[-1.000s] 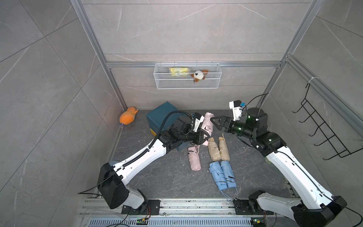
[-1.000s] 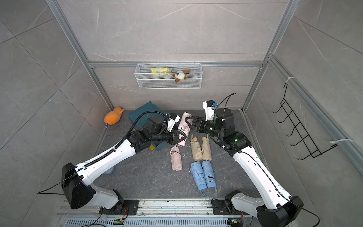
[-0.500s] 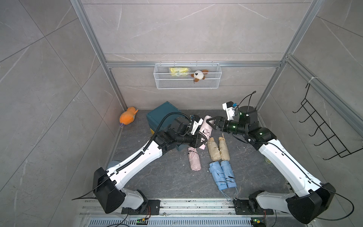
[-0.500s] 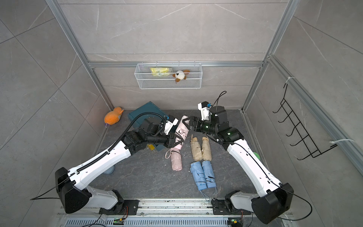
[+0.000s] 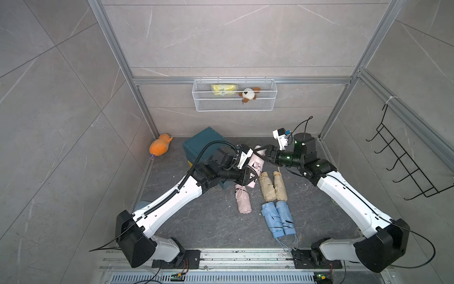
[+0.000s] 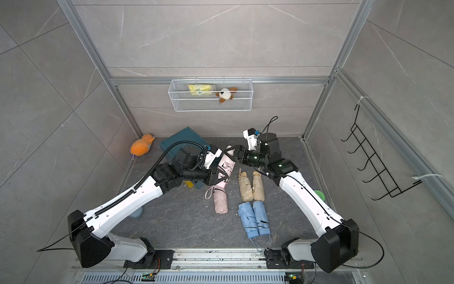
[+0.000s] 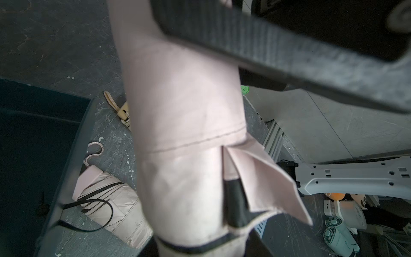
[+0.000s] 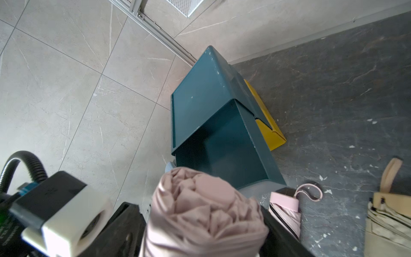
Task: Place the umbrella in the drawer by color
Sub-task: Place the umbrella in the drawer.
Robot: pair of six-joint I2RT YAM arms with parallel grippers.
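While the left gripper is clamped on the pink umbrella and holds it off the floor in a top view, the right gripper meets its far end from 2 o'clock, jaws spread to either side. The teal cabinet stands at 10 o'clock of the grip. The other pink umbrella lies on the floor at 6 o'clock, with the beige umbrellas and blue umbrellas at 5 o'clock. Both top views show the same; in one the right gripper sits at 1 o'clock of the left gripper. From the left wrist, the pink umbrella fills the middle, blurred, beside the open drawer, and the other pink umbrella lies just beside that drawer's wall. From the right wrist, the pink umbrella shows its rolled end between the right fingers, which seem to touch it; whether they squeeze I cannot tell. Beyond it the drawer stands pulled out, above a yellow drawer.
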